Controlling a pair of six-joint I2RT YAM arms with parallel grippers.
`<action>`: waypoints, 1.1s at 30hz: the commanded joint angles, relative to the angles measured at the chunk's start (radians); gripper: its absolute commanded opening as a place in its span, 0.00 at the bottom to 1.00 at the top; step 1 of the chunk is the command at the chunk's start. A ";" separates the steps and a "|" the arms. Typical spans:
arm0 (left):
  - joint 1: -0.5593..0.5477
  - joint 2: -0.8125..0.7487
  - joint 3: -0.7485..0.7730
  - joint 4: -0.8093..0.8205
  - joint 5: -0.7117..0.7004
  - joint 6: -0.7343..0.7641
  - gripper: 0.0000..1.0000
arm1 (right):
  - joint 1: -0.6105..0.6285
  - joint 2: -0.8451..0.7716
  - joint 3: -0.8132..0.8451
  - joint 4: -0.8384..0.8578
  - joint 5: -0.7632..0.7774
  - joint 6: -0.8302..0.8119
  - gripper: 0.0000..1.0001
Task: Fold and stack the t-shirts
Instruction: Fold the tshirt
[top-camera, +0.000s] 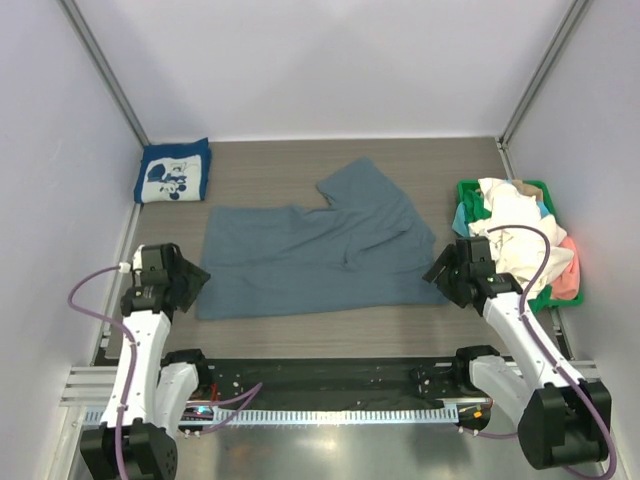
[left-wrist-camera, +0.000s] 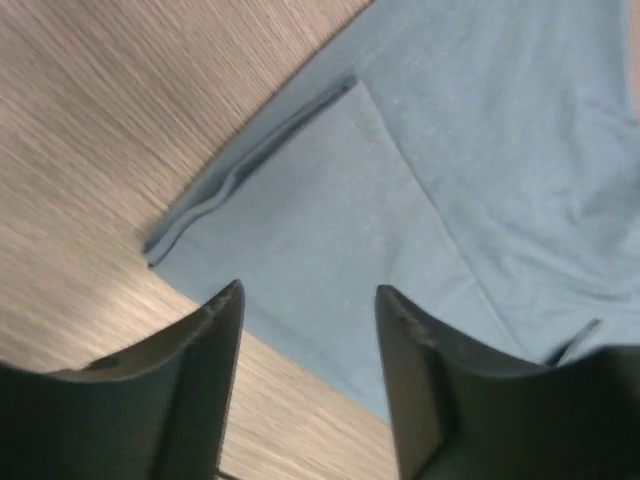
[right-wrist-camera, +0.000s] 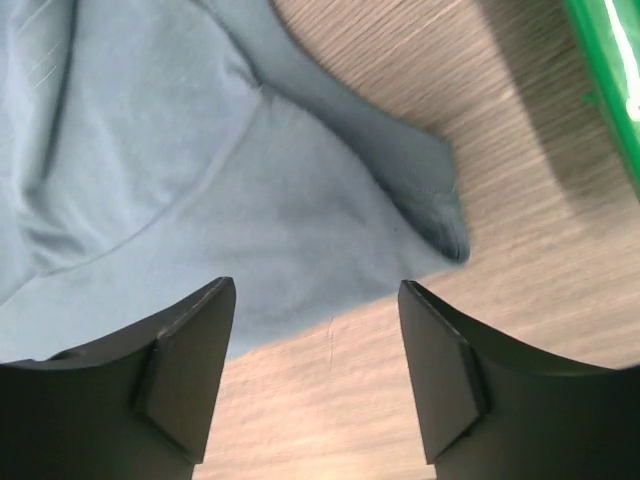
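A slate-blue t-shirt (top-camera: 320, 250) lies spread across the middle of the table, one part flipped up at the back. A folded navy t-shirt with a white cartoon print (top-camera: 172, 172) rests at the back left. My left gripper (top-camera: 190, 277) hovers open at the shirt's near left corner (left-wrist-camera: 330, 230), nothing between its fingers. At the shirt's near right corner (right-wrist-camera: 300, 220), my right gripper (top-camera: 442, 272) is open too, jaws empty above cloth edge and bare wood.
A green basket (top-camera: 552, 292) at the right holds a heap of white, cream, pink and teal shirts (top-camera: 520, 240); its rim (right-wrist-camera: 610, 80) shows close to the right gripper. Side walls flank the table.
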 joint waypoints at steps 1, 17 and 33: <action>0.009 -0.057 0.096 -0.064 -0.010 -0.019 0.62 | -0.004 -0.061 0.091 -0.066 -0.032 -0.001 0.73; 0.007 0.049 0.302 -0.027 0.094 0.457 0.81 | 0.059 0.998 1.183 0.048 -0.108 -0.346 0.75; 0.006 0.069 0.264 0.028 0.200 0.465 0.77 | 0.171 1.774 2.059 0.023 0.049 -0.454 0.93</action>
